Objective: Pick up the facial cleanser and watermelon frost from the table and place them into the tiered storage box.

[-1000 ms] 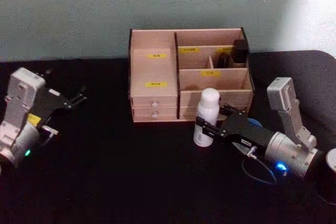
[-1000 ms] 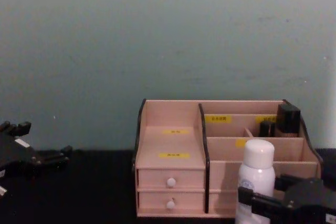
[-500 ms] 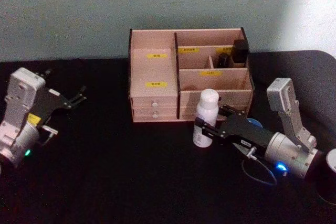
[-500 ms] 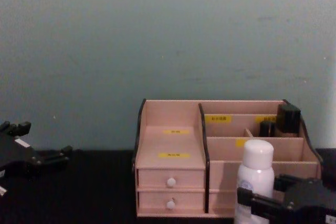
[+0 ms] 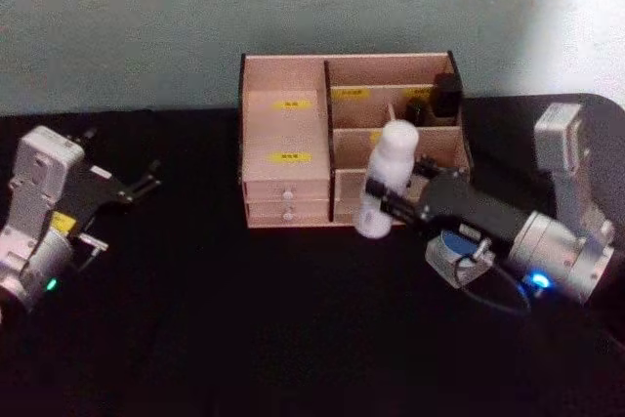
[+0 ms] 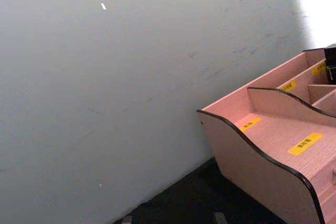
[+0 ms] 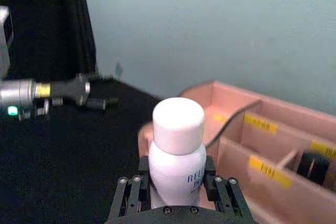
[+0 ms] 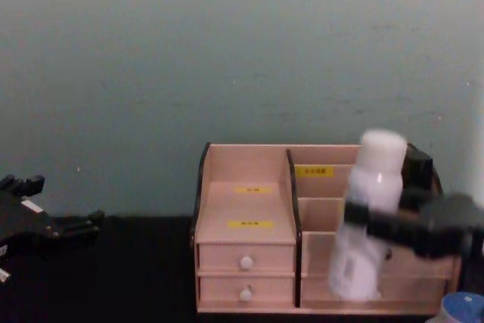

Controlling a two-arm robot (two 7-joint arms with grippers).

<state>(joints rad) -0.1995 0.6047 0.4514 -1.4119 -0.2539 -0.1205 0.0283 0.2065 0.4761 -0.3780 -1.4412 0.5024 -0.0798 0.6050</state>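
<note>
Just one facial cleanser (image 5: 390, 161), one jar (image 8: 463, 307)

open black tabletop (image 5: 244, 319) runs before the tiered storage box (image 5: 283, 70) and across to the left gripper (image 5: 145, 181), parked well to the left. a wall stands close behind the box. the right gripper (image 5: 395, 187), clamped on the tilted facial cleanser (image 5: 389, 168), hangs before the box's right half. small dark bottles (image 5: 439, 97) fill its rear right corner; the left stepped compartment lies open from above. the watermelon frost (image 8: 463, 309) sits beneath the right arm.
</note>
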